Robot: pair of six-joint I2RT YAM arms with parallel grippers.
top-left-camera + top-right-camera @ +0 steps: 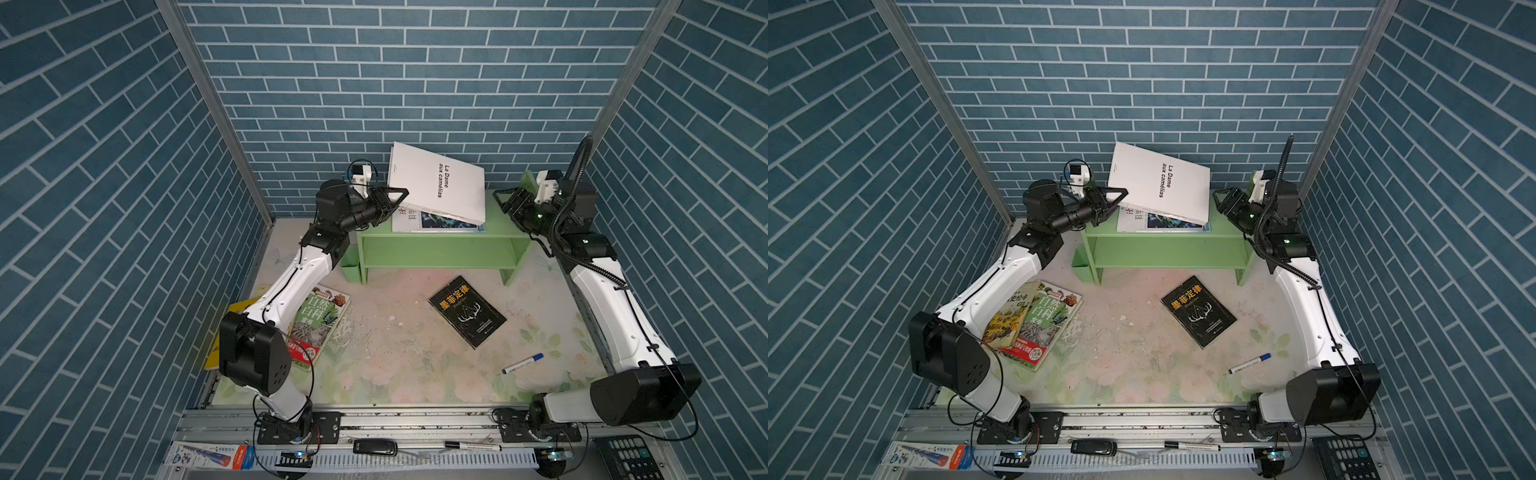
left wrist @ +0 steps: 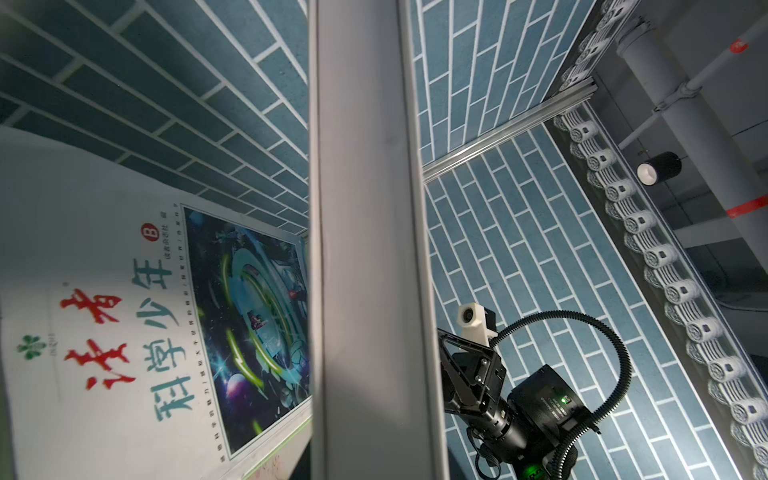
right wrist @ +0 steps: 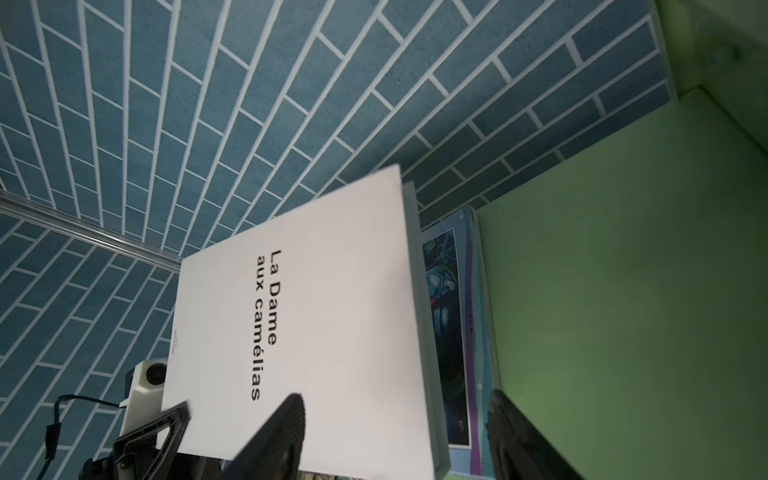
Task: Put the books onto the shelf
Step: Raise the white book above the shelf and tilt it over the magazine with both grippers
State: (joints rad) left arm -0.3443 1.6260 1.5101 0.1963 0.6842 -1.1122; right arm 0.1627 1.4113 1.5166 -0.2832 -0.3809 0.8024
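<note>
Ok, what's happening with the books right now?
The left gripper holds the white book La Dame aux camélias by one edge, tilted over the green shelf, its low corner on the sci-fi book lying on the top tier. The right gripper is open beside it. The black book and green botanical book lie on the table.

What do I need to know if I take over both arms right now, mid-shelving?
Left gripper: shut on the left edge of the white book. The book is tilted, its other end resting on the sci-fi book.
Right gripper: open, empty, by the right end of the shelf.
Done: sci-fi book lies flat on the top tier.
Left: lay the white book down, then shelve the black book, green book and yellow book. All three are on the table, and the left arm partly hides the yellow one.
</note>
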